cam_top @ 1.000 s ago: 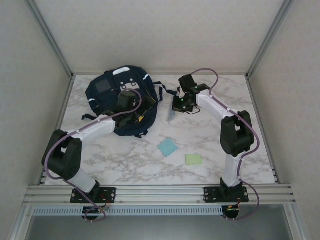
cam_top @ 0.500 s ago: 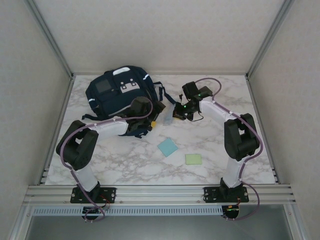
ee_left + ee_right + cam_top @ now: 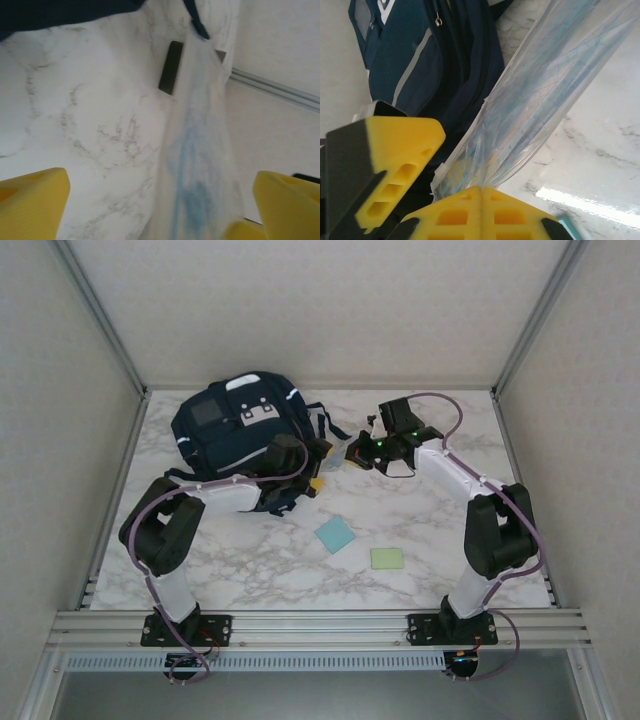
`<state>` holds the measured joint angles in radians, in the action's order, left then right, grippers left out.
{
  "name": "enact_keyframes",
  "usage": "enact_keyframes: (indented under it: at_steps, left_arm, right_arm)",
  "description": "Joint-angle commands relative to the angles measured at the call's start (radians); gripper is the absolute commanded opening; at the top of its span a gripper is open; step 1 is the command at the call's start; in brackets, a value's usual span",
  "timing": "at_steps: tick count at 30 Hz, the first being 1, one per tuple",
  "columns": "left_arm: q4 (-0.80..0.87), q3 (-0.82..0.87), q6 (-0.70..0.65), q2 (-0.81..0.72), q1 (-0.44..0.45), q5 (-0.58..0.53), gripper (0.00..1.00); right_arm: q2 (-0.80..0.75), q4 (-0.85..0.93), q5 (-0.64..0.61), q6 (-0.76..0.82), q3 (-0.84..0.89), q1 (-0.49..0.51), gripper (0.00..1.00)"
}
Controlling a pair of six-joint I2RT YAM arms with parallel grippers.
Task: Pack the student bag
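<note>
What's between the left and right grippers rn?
A clear plastic packet. Right wrist view: the right gripper is shut on its end. Left wrist view: it passes between the open fingers of the left gripper.

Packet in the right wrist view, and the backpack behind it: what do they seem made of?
The packet is probably thin clear plastic film: glossy, creased, with blue markings showing through. The backpack looks like woven synthetic fabric: matte navy, with visible weave and stitched seams.
</note>
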<state>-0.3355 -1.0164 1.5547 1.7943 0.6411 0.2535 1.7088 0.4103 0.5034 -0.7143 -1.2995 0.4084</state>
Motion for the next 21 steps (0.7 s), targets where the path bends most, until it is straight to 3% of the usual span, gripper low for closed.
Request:
enact_keyframes:
  at_steps: [1, 4, 8, 12, 13, 16, 17, 19, 21]
  left_arm:
    - [-0.130, 0.009, 0.086, 0.012, 0.012, -0.014, 0.65]
    - [-0.147, 0.007, 0.097, 0.004, 0.014, -0.017, 0.35]
    - [-0.125, 0.002, 0.091, -0.013, 0.015, -0.014, 0.11]
    - [-0.113, 0.006, 0.078, -0.025, 0.015, -0.013, 0.02]
    - [-0.112, 0.006, 0.071, -0.028, 0.014, -0.014, 0.00]
    - [-0.113, 0.006, 0.034, -0.037, 0.001, -0.013, 0.00]
    - [-0.110, 0.006, 0.022, -0.044, -0.004, -0.013, 0.00]
    - [-0.102, 0.006, -0.004, -0.059, -0.008, -0.019, 0.00]
    - [-0.105, 0.007, -0.015, -0.071, -0.008, -0.023, 0.00]
  right_arm:
    - [-0.027, -0.091, 0.066, -0.071, 0.045, -0.003, 0.00]
    - [-0.027, -0.107, 0.067, -0.083, 0.068, -0.003, 0.00]
    - [-0.035, -0.132, 0.068, -0.097, 0.093, -0.003, 0.00]
    - [-0.041, -0.141, 0.071, -0.109, 0.100, -0.003, 0.01]
    - [-0.045, -0.136, 0.064, -0.113, 0.100, -0.003, 0.13]
    - [-0.066, -0.105, 0.018, -0.122, 0.101, -0.003, 0.65]
    - [-0.070, -0.097, 0.002, -0.126, 0.103, -0.003, 0.75]
    - [-0.071, -0.096, -0.005, -0.140, 0.110, -0.007, 0.89]
    - [-0.063, -0.130, 0.008, -0.170, 0.129, -0.009, 0.92]
